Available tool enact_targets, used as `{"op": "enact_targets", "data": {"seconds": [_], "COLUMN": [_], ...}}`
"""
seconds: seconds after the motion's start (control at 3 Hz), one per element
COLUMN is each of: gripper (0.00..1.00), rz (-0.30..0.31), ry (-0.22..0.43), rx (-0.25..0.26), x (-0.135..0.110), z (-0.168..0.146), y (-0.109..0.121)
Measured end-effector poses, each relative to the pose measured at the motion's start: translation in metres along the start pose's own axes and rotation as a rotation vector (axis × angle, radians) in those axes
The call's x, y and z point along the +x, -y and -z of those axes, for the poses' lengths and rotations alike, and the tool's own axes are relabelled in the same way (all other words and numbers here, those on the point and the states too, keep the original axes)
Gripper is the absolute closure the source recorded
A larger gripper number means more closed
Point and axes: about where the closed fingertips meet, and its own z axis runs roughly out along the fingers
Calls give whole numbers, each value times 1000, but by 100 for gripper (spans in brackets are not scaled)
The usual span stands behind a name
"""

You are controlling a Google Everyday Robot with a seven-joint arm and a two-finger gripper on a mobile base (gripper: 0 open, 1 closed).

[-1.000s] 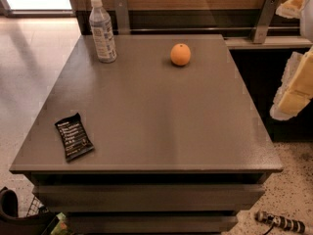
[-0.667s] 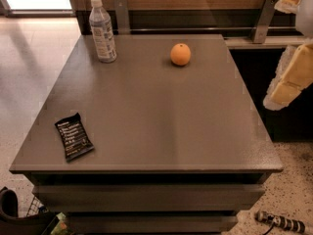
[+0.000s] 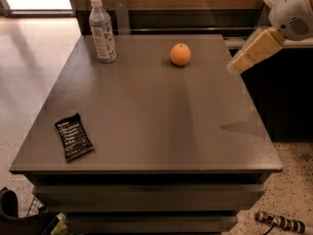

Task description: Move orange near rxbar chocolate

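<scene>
The orange [image 3: 180,54] sits on the grey table [image 3: 156,111] at the far middle-right. The rxbar chocolate [image 3: 73,136], a flat black wrapper with white text, lies near the table's front left corner, far from the orange. My gripper [image 3: 238,62] hangs in the air at the table's far right edge, to the right of the orange and a little above it, holding nothing that I can see.
A clear water bottle [image 3: 102,31] with a white label stands upright at the far left of the table. A dark counter and a wood wall run behind the table. Clutter lies on the floor at front left and front right [image 3: 281,222].
My arm has swung left, bringing the gripper from beside the table's right side to its far right edge, closer to the orange. The objects have not moved.
</scene>
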Motion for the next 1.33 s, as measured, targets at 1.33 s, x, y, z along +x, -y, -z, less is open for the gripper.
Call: {"op": "enact_targets", "data": {"seconds": [1.33], "gripper": [0], "rz": [-283], "ry": [376], "rx": [35], "x": [-17], "z": [-110], "y": [33]}}
